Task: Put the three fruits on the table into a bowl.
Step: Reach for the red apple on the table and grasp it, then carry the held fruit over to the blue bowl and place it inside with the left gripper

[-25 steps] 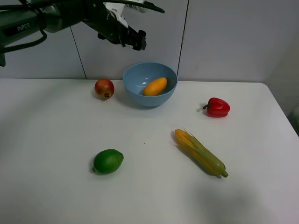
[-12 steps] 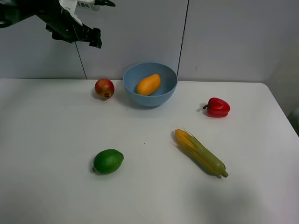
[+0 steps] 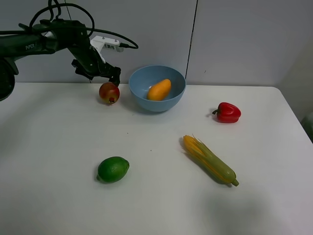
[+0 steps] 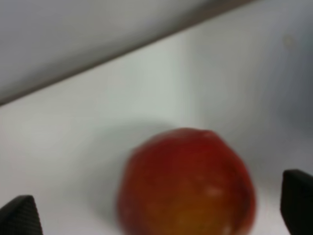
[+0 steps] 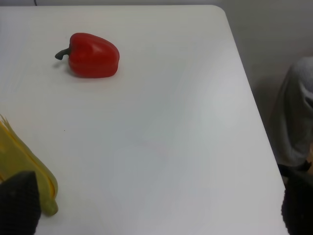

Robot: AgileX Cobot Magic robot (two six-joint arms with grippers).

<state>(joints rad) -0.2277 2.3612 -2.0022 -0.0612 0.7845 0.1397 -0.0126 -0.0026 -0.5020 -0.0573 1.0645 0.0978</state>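
A large plain white tabletop (image 3: pixel 58 196) is seen. Near its far edge a round light-blue plastic bowl (image 3: pixel 156 105) is set, with an elongated orange mango (image 3: pixel 160 89) lying inside. A yellow-green corn cob (image 3: pixel 210 160) and a red bell pepper (image 3: pixel 228 112) are laid on the right. A glossy green lime (image 3: pixel 113 169) is left well apart, toward the front. A round red-yellow fruit (image 3: pixel 109 92) is placed just left of the bowl, under the left gripper (image 3: pixel 103 76), whose fingers are spread wide. The right gripper (image 5: pixel 157 205) is likewise held wide over tabletop beside the cob.
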